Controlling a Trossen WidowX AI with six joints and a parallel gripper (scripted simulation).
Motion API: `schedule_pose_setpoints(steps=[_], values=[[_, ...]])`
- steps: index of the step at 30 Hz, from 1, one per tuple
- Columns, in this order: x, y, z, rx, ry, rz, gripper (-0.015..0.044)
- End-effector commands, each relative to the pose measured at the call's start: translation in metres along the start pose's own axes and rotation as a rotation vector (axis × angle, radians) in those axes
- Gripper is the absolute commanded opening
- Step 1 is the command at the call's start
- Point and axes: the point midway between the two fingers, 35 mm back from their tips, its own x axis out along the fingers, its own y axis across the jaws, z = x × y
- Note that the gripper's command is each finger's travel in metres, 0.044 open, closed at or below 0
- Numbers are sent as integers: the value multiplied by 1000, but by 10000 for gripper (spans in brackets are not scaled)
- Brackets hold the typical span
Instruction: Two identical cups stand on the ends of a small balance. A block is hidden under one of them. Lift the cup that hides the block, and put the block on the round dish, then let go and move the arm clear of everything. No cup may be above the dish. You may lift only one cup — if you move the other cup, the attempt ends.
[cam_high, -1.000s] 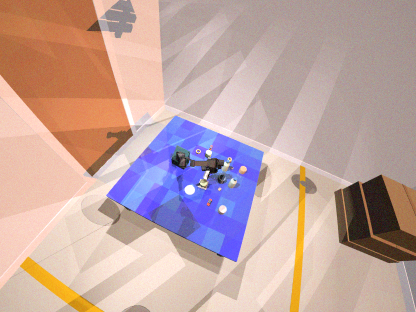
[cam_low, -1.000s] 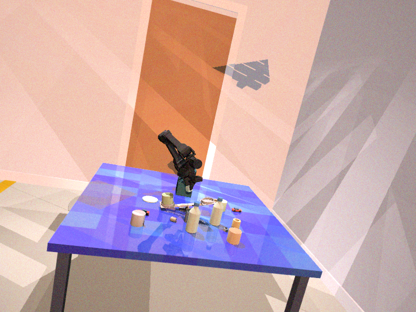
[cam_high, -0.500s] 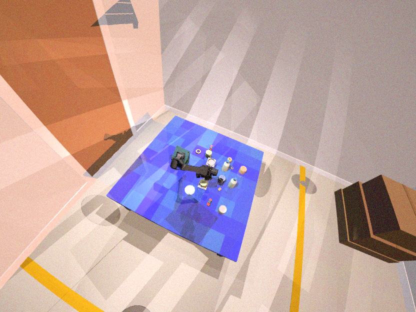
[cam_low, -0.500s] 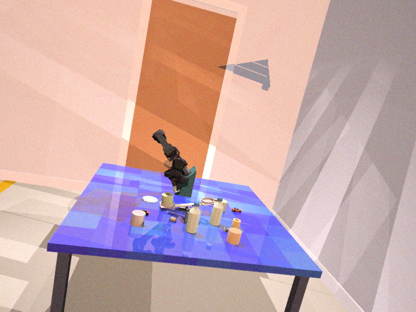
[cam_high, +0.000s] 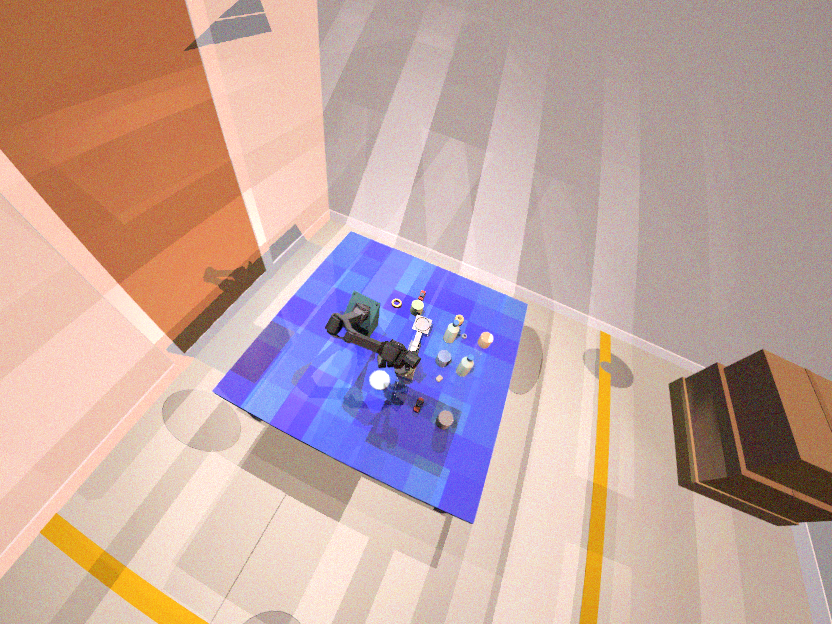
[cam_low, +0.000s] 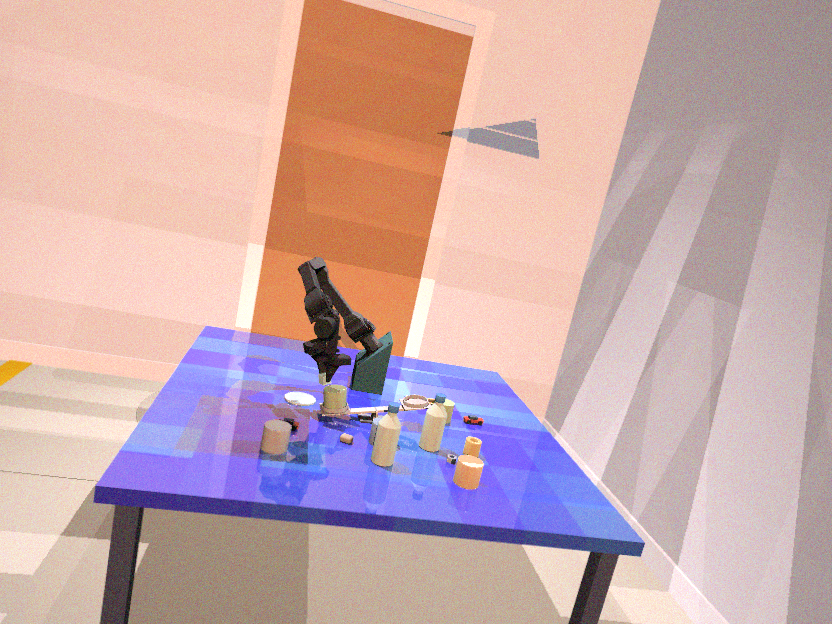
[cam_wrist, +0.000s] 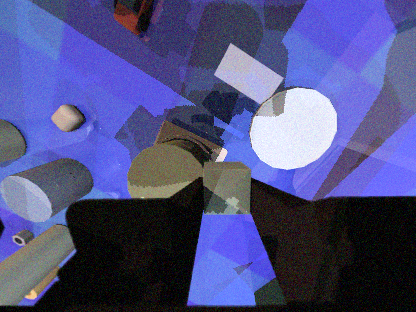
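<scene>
My gripper (cam_high: 407, 373) (cam_low: 323, 377) (cam_wrist: 223, 182) is shut on the small grey-green block (cam_low: 323, 379) (cam_wrist: 227, 192) and holds it in the air. In the wrist view it is between the standing cup and the dish. One olive cup (cam_low: 334, 397) (cam_wrist: 162, 170) stands on the near-left end of the balance (cam_high: 416, 342) (cam_low: 372, 410), close beside the block; the arm partly hides it in the top view. The matching cup (cam_high: 417, 306) (cam_low: 449, 411) stands on the table beyond the balance's other, uncovered end. The white round dish (cam_high: 379, 380) (cam_low: 299, 398) (cam_wrist: 295, 132) has nothing on it.
Two bottles (cam_high: 465, 366) (cam_low: 385, 439), a blue-grey cylinder (cam_high: 443, 358) (cam_wrist: 65, 185), a pinkish cylinder (cam_high: 444, 419) (cam_low: 275, 436), an orange cup (cam_low: 468, 472), a small pale piece (cam_low: 346, 438) (cam_wrist: 67, 118) and a red toy car (cam_high: 418, 404) (cam_wrist: 132, 15) stand or lie around the balance.
</scene>
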Motion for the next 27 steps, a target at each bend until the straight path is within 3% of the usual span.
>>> schedule_pose_setpoints(steps=[1, 11, 27], values=[[3, -21, 9, 2, -18, -22, 0], [13, -81, 23, 7, -48, -106, 0], [54, -87, 25, 7, -50, -109, 0]])
